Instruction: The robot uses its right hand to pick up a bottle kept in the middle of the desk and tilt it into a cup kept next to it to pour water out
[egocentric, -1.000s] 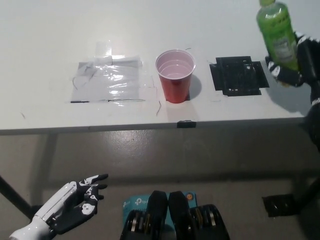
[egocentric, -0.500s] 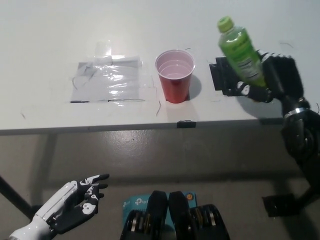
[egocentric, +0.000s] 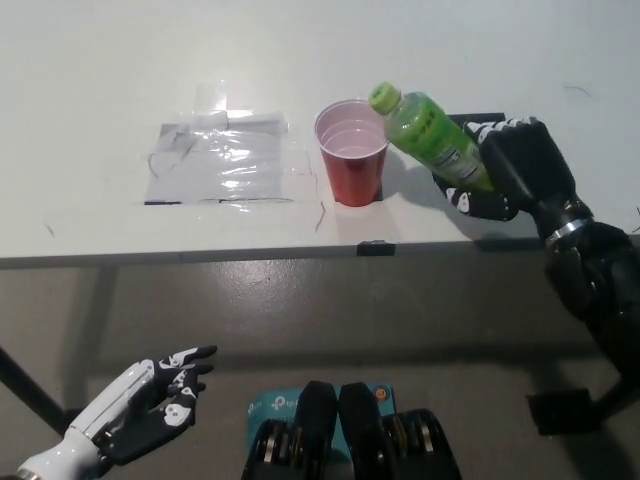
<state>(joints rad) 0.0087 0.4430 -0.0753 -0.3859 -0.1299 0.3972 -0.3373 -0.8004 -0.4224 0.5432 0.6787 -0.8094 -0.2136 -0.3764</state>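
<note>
One green bottle (egocentric: 430, 135) tilting toward red cup (egocentric: 351, 152) on table (egocentric: 100, 90), cap still on, sitting just at rim. Right robot hand (egocentric: 505, 170) clamping bottle's base. Pickup done; pouring seemingly pending. Left robot hand (egocentric: 150, 405) resting low, fingers apart.

The bottle (egocentric: 432, 135) is clear green plastic with a glossy sheen and a paper-like label, and the cup (egocentric: 352, 153) is smooth red plastic, pale inside. A crinkled, shiny clear film (egocentric: 220, 160) lies taped on the matt white surface (egocentric: 100, 80).
</note>
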